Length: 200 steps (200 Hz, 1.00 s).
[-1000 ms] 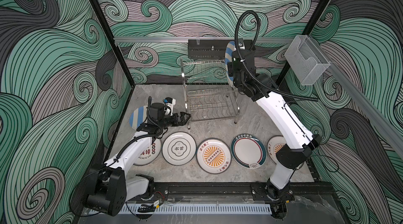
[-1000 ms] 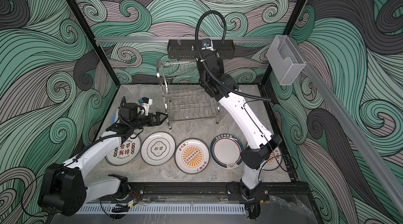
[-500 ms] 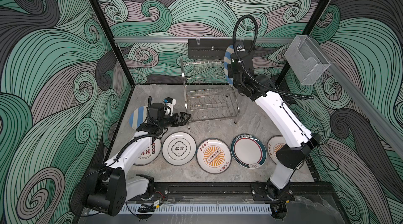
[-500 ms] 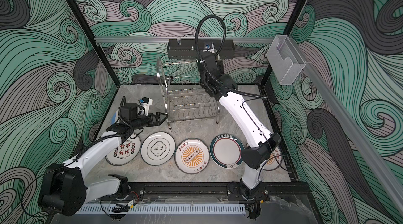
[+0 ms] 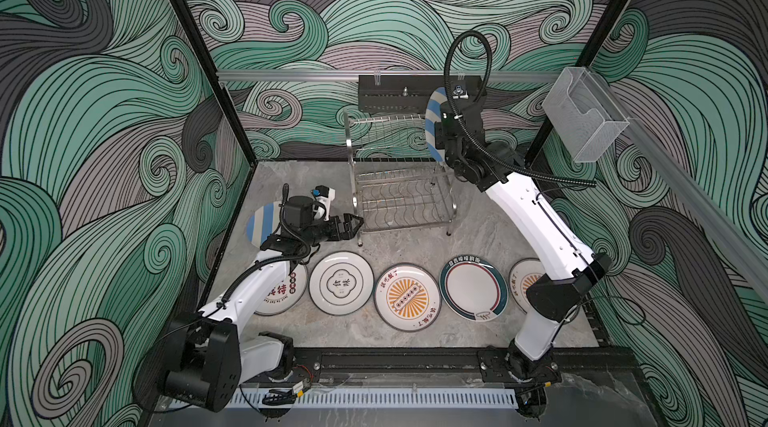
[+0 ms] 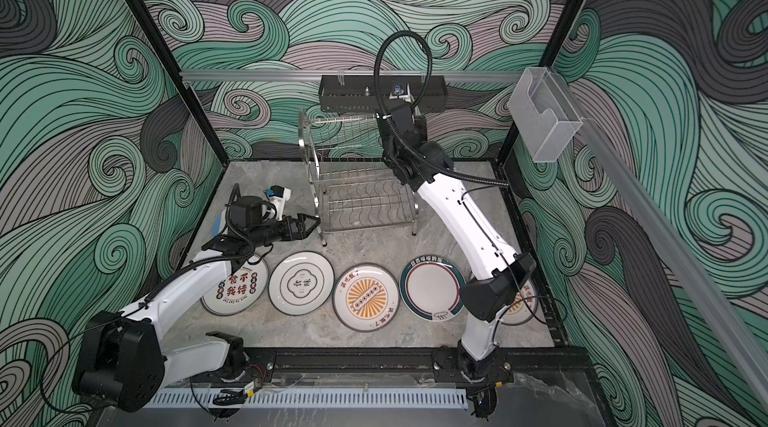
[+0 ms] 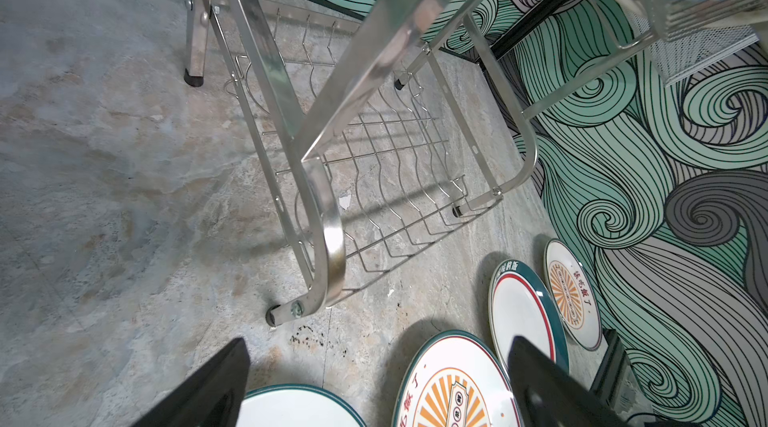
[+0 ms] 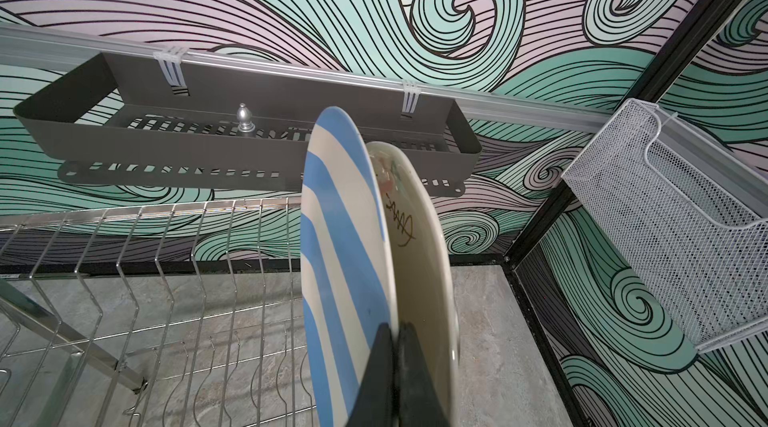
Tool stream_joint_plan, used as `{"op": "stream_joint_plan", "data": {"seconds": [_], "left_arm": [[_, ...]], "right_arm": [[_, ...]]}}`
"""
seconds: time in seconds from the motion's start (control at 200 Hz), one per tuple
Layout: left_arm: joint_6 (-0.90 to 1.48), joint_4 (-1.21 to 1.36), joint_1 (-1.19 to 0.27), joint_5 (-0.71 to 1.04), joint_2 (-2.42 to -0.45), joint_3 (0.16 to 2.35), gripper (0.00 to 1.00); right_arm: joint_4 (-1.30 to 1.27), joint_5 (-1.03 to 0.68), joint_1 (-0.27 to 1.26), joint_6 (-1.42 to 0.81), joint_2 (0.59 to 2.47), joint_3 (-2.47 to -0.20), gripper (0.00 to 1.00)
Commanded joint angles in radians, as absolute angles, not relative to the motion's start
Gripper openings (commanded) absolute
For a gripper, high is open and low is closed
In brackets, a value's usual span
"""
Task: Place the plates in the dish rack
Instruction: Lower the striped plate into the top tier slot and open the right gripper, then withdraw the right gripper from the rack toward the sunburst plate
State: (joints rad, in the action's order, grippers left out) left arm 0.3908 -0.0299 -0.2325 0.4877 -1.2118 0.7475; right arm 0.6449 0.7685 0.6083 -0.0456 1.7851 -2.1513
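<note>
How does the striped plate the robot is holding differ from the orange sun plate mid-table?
The striped plate stands on edge, pinched in the right gripper at the rack's top shelf; the sun plate lies flat on the table, untouched. The striped plate has blue and cream bands; the sun plate has orange rays and characters. Both are round and shallow.

place: robot lab test cell
walls: printed wave backdrop [image 5: 104,113] on black frame posts [image 5: 193,42]
mounting: two robot arms [image 5: 249,292] bolted to a front base rail [image 5: 395,362]
props: dish rack [image 5: 399,200] and plates [image 5: 340,282] on a stone-look tabletop [image 5: 291,179]
</note>
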Motion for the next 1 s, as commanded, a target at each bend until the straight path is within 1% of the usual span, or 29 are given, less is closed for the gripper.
{"op": "stream_joint_plan", "data": {"seconds": [0.0,0.09,0.185,0.335,0.545,0.615,0.671,0.691,0.731,0.766,0.871,0.901,0.931,0.996], "left_arm": [[0.373,-0.035,-0.247,0.500,-1.218,0.757,0.99],[0.372,-0.036,-0.247,0.500,-1.218,0.759,0.99],[0.369,-0.040,-0.247,0.495,-1.217,0.761,0.99],[0.367,-0.042,-0.248,0.490,-1.215,0.762,0.99],[0.364,-0.050,-0.247,0.481,-1.208,0.764,0.98],[0.363,-0.056,-0.247,0.476,-1.206,0.767,0.99],[0.361,-0.060,-0.247,0.471,-1.203,0.768,0.99],[0.359,-0.062,-0.247,0.468,-1.201,0.769,0.99],[0.358,-0.067,-0.247,0.464,-1.198,0.771,0.99],[0.358,-0.071,-0.247,0.462,-1.197,0.772,0.99],[0.356,-0.078,-0.246,0.462,-1.189,0.775,0.99],[0.358,-0.079,-0.247,0.462,-1.189,0.775,0.99],[0.357,-0.082,-0.247,0.462,-1.187,0.777,0.99],[0.361,-0.092,-0.247,0.465,-1.186,0.784,0.99]], "right_arm": [[0.653,0.764,0.601,-0.062,1.802,-2.161,0.10],[0.658,0.762,0.601,-0.055,1.794,-2.173,0.12],[0.660,0.750,0.602,-0.045,1.789,-2.184,0.18],[0.663,0.747,0.604,-0.027,1.789,-2.199,0.21],[0.704,0.728,0.615,0.014,1.805,-2.276,0.38],[0.720,0.716,0.614,0.031,1.798,-2.295,0.47],[0.721,0.699,0.614,0.042,1.779,-2.292,0.49],[0.722,0.691,0.615,0.043,1.770,-2.288,0.53],[0.723,0.662,0.613,0.044,1.751,-2.278,0.55],[0.724,0.636,0.611,0.040,1.729,-2.264,0.61],[0.732,0.499,0.596,0.014,1.654,-2.197,0.70],[0.738,0.449,0.587,0.001,1.629,-2.173,0.71],[0.746,0.400,0.575,-0.013,1.604,-2.149,0.74],[0.765,0.291,0.547,-0.044,1.549,-2.089,0.75]]}}
